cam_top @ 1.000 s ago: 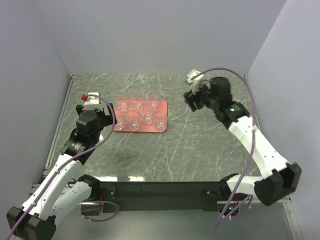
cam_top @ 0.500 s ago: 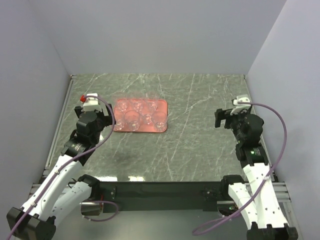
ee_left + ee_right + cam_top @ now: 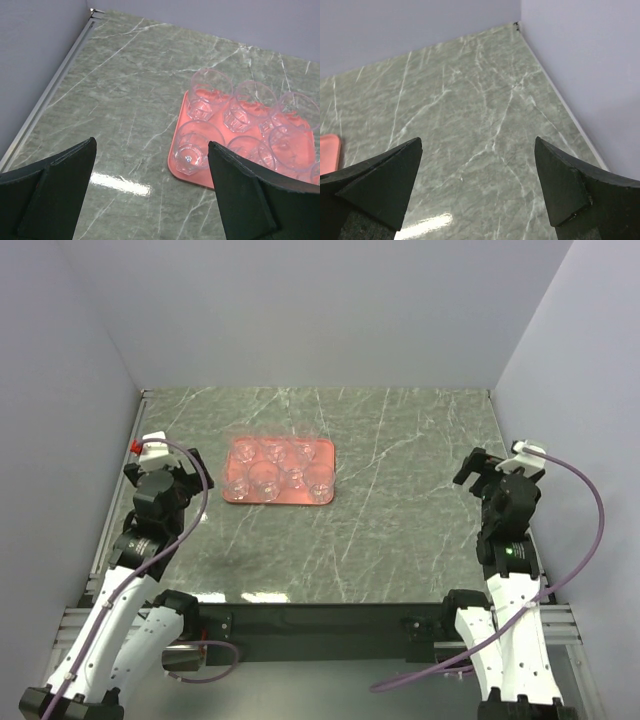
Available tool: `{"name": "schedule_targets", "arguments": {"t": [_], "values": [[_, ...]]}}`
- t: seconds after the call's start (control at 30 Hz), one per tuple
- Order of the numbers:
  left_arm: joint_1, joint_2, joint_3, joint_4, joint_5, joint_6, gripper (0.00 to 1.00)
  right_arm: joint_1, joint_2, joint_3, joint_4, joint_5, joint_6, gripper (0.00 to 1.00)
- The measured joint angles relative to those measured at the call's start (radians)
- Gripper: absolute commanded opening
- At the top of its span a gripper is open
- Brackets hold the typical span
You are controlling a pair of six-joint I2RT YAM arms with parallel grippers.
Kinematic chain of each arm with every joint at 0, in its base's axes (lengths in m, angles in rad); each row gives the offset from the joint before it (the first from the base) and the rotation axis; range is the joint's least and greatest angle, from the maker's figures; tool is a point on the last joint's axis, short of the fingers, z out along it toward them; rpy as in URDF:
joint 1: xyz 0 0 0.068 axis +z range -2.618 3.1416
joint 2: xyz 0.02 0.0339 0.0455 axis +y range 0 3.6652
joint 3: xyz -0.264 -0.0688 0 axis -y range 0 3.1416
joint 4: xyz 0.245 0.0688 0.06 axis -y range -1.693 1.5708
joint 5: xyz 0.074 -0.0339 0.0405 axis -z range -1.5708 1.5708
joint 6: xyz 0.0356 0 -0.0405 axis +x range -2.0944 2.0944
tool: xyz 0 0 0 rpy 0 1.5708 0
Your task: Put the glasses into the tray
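Note:
The salmon-pink tray [image 3: 325, 447] lies on the marble table left of centre. Several clear glasses [image 3: 264, 478] stand upright inside it. In the left wrist view the glasses [image 3: 197, 147] fill the tray [image 3: 173, 161], up and to the right of my fingers. My left gripper [image 3: 172, 480] hangs left of the tray, apart from it, open and empty [image 3: 151, 145]. My right gripper [image 3: 480, 465] is near the table's right edge, far from the tray, open with nothing between its fingers [image 3: 478, 142]. In the right wrist view only a corner of the tray [image 3: 327, 152] shows, at the left edge.
Lavender walls enclose the table at the back and on both sides. A metal rail [image 3: 127, 455] runs along the left edge, seen also as the rail [image 3: 47, 97] in the left wrist view. Purple cables loop from both wrists. Bare marble [image 3: 400, 510] lies between tray and right gripper.
My right arm has drawn back from the far middle of the table to the right edge, and its jaws have opened wide. My left gripper has pulled back leftward, away from the tray.

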Motion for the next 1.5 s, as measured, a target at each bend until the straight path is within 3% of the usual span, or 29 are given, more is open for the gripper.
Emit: {"name": "schedule_targets", "arguments": {"t": [0.53,1.5], "values": [[0.0,0.022,-0.026,-0.01,-0.012,0.0,0.99,-0.058,-0.011,-0.009,0.0,0.084,0.069,0.99],[0.0,0.006,-0.026,-0.008,0.041,0.0,0.99,-0.086,0.002,-0.009,0.0,0.089,0.089,0.98]]}}
